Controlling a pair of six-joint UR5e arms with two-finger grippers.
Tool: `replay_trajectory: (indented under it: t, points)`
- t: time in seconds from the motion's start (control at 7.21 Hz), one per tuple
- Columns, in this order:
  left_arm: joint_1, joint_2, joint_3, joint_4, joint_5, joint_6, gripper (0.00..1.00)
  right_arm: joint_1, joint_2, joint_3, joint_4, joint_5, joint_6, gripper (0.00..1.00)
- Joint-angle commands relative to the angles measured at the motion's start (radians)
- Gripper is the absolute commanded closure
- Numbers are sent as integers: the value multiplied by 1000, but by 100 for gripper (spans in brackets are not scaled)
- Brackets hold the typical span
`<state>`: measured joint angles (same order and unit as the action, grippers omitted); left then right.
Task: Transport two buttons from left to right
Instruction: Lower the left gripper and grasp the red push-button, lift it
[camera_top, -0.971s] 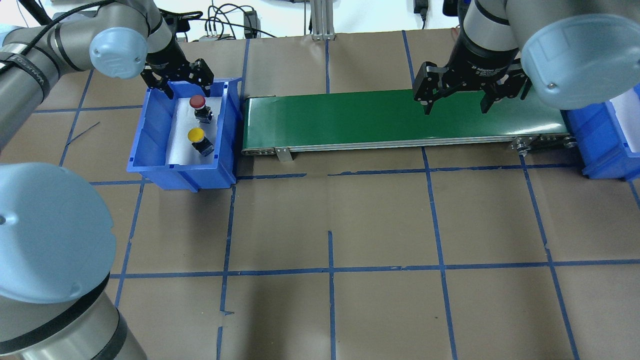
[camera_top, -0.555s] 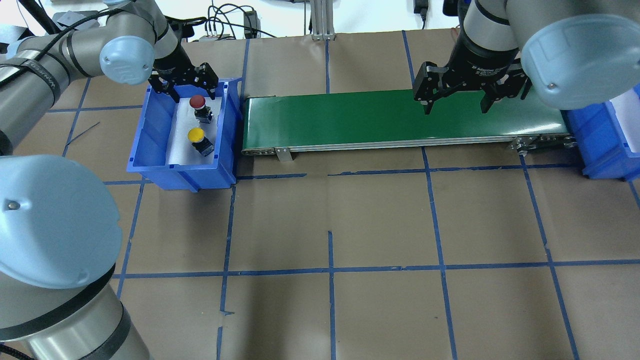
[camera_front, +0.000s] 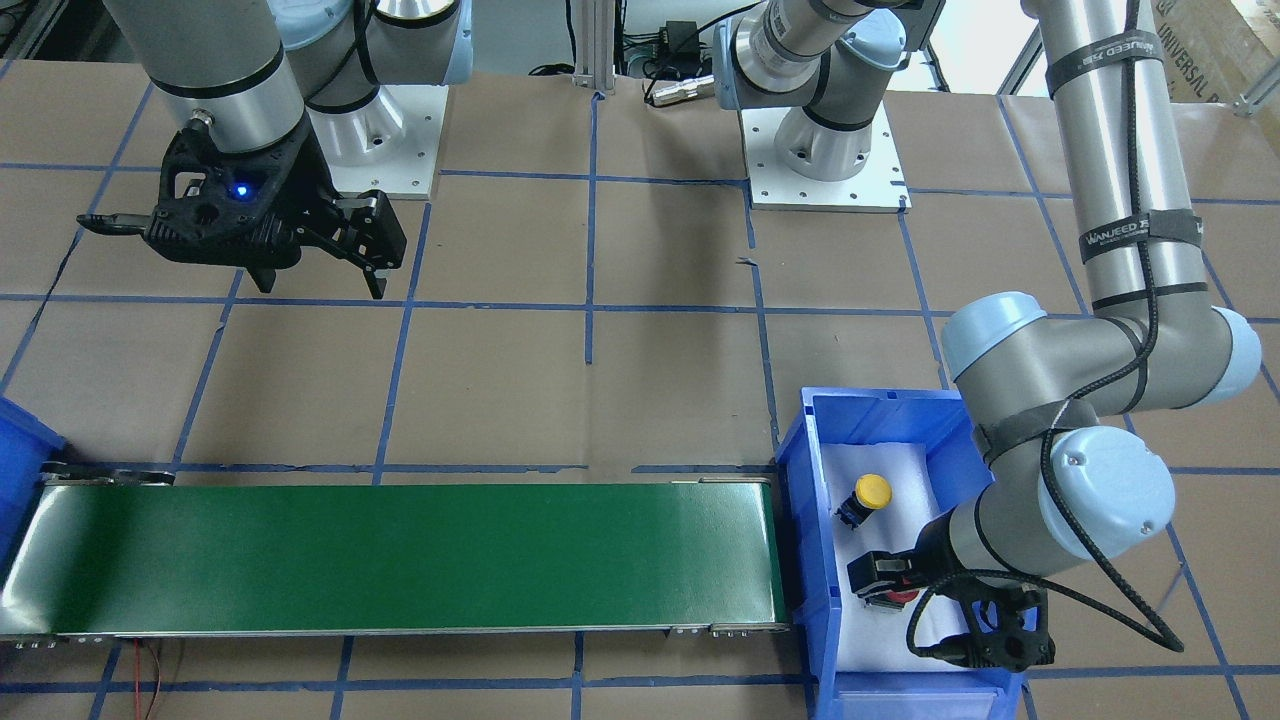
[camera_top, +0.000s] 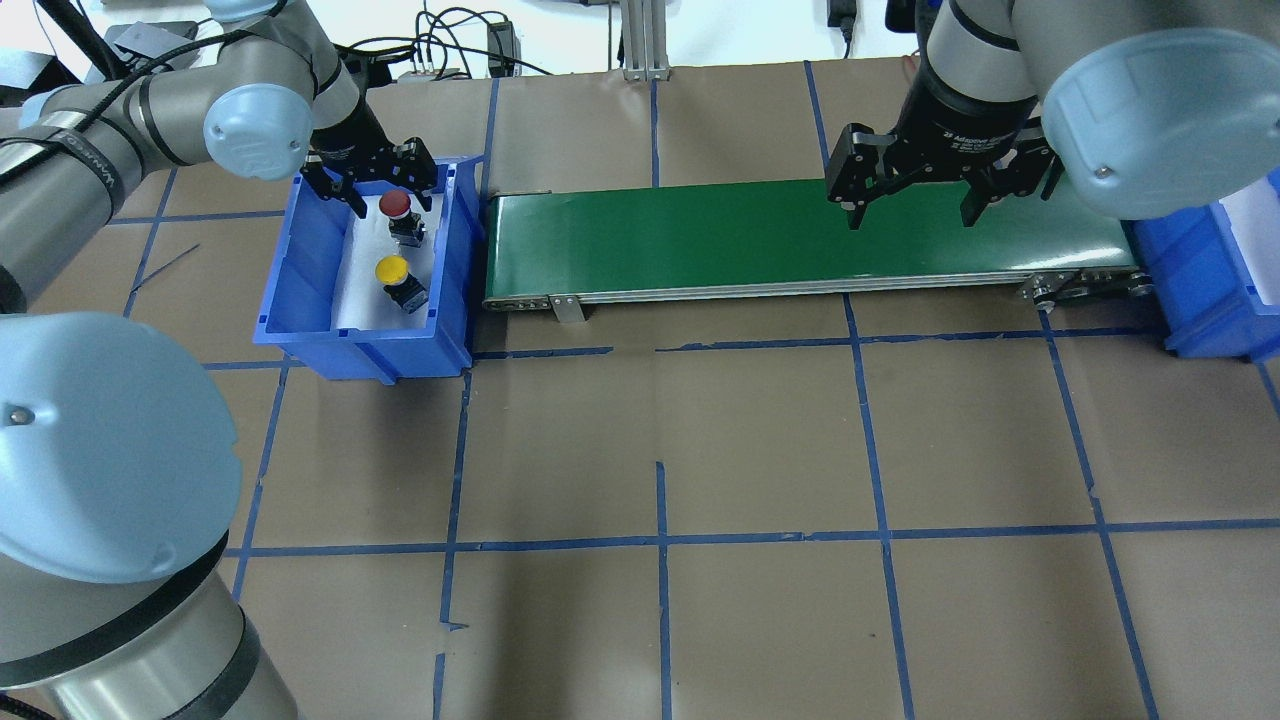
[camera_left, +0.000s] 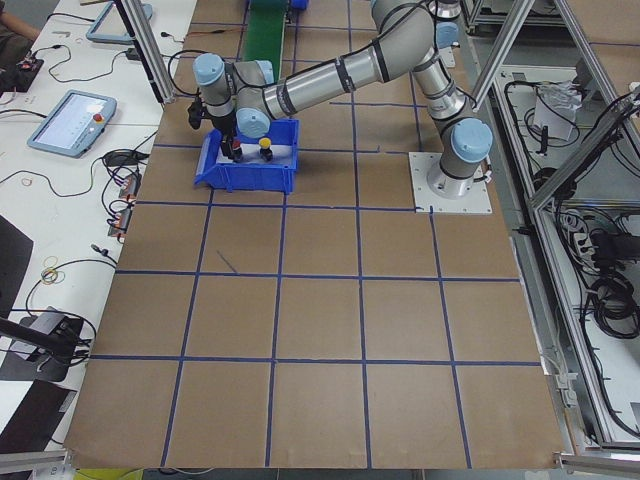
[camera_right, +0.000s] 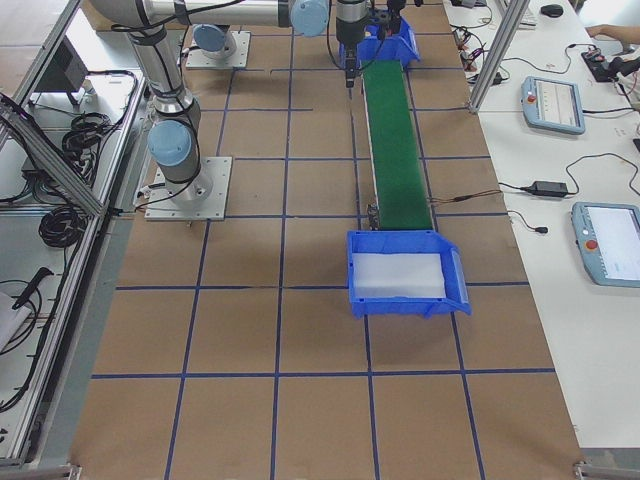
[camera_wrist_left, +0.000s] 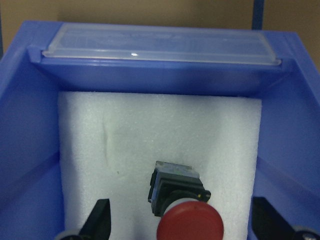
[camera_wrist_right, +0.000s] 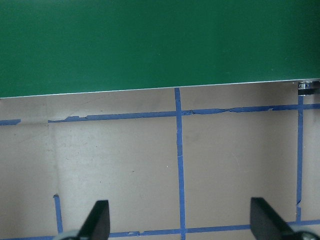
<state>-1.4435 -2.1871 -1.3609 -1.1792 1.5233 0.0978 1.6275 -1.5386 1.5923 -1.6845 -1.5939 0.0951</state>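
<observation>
The red button (camera_top: 397, 205) and the yellow button (camera_top: 391, 268) stand on white foam in the left blue bin (camera_top: 300, 285). My left gripper (camera_top: 383, 190) is open and low in the bin's far end. In the left wrist view the red button (camera_wrist_left: 190, 226) sits between the two fingers (camera_wrist_left: 98, 220), which stand apart from it. In the front-facing view the red button (camera_front: 902, 597) is partly hidden by my left gripper (camera_front: 940, 605); the yellow button (camera_front: 872, 489) is free. My right gripper (camera_top: 910, 212) is open and empty above the table beside the green conveyor (camera_top: 700, 240).
The conveyor (camera_front: 400, 555) runs from the left bin (camera_front: 800, 520) to a second blue bin (camera_top: 1200, 290) at the right end, lined with white foam (camera_right: 400, 277). Blue tape lines grid the brown table. The right wrist view shows the belt edge (camera_wrist_right: 150, 50) and table below.
My left gripper has come down and toward the red button inside the bin, and now straddles it. The right arm and both buttons have not moved.
</observation>
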Motion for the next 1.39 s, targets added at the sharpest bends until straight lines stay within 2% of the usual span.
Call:
replay_trajectory:
  t: [0.0, 0.55, 0.69, 1.11, 1.25]
  points:
    - [0, 17, -33, 32, 8, 2, 99, 0, 0, 0, 0, 0, 0, 0]
    - [0, 21, -1, 33, 9, 5, 100, 0, 0, 0, 0, 0, 0, 0]
    - [0, 52, 9, 26, 12, 6, 100, 0, 0, 0, 0, 0, 0, 0]
    - [-9, 251, 14, -188, 17, -33, 100, 0, 0, 0, 0, 0, 0, 0]
    - [-41, 280, 37, -257, 30, -94, 100, 0, 0, 0, 0, 0, 0, 0]
